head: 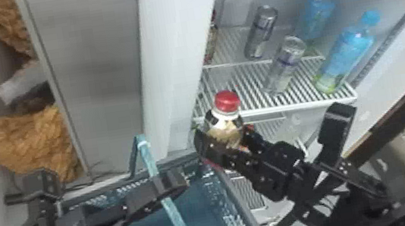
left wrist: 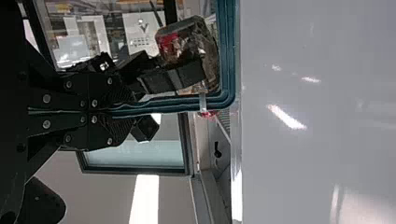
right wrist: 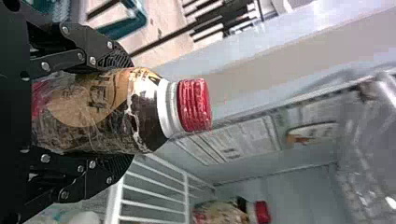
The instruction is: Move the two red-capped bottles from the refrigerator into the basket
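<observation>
Right gripper has fingers clamped on one red-capped bottle; your left clamps basket handle. Both bottles need placing; other sits in refrigerator.

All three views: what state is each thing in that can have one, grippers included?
Right gripper: closed on the held bottle
Held bottle: red cap on
Other red-capped bottle: cap on
Left gripper: closed on the basket handle
Basket handle: raised
Refrigerator: open
Blue bottles: caps on, standing
</observation>
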